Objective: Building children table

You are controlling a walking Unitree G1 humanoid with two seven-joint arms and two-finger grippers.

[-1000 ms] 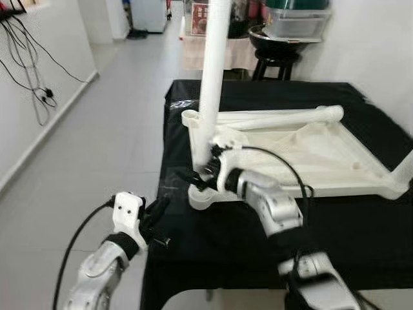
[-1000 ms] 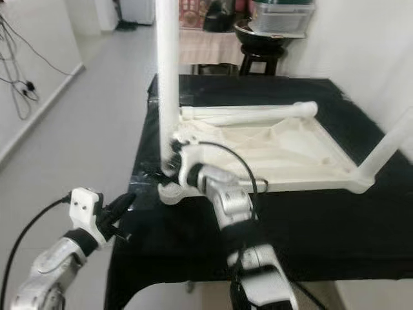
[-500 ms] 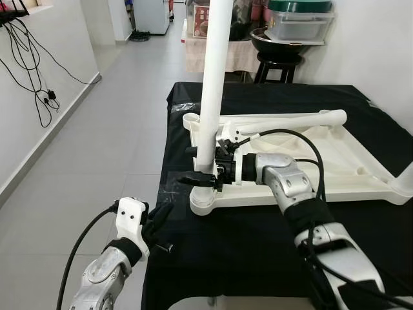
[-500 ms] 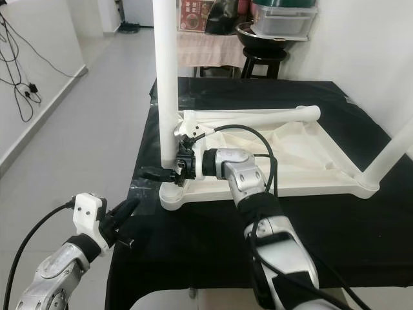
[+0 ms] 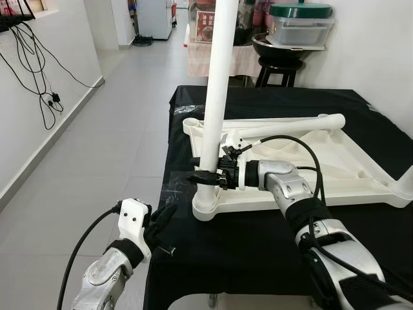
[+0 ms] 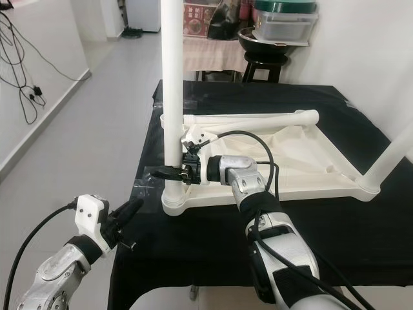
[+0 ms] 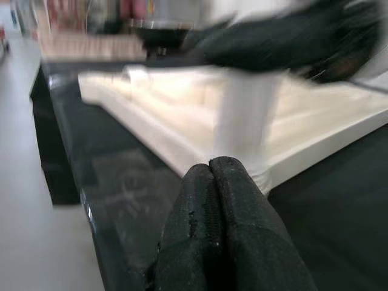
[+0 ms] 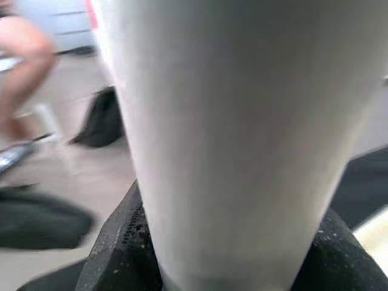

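The right gripper (image 5: 205, 166) is clamped on the upright leg (image 5: 215, 84), one black finger (image 8: 115, 257) on each side of the white tube, low on it and just above the socket (image 5: 206, 208) where the leg meets the frame. In the right wrist view the tube stands between the two fingers and touches both. The silver right arm (image 5: 290, 194) reaches across the tabletop from the robot's side, with a black cable (image 5: 290, 143) looping over it.

The left gripper (image 6: 124, 213) has its two fingers pressed together on nothing; in the left wrist view the fingertips (image 7: 209, 182) meet and point toward the socket. It hangs just off the near left corner of the desk (image 5: 258, 252), apart from the table parts.

The tabletop (image 5: 322, 161), white plastic, lies upside down on the black cloth of the desk, toward its left edge. The held leg rises from the tabletop's near left corner and runs out of the top of the eye views. A second leg (image 5: 284, 123) lies flat along the tabletop's far rim. A third leg (image 6: 393, 155) stands tilted at the tabletop's near right corner.

Beyond the desk's far edge are a dark stool (image 5: 277, 64) and a lidded bin (image 5: 300, 22). Cables (image 5: 32, 71) hang down the wall on the left above the grey floor (image 5: 97, 148). Someone's bare leg (image 8: 24, 66), blurred, shows in the right wrist view.
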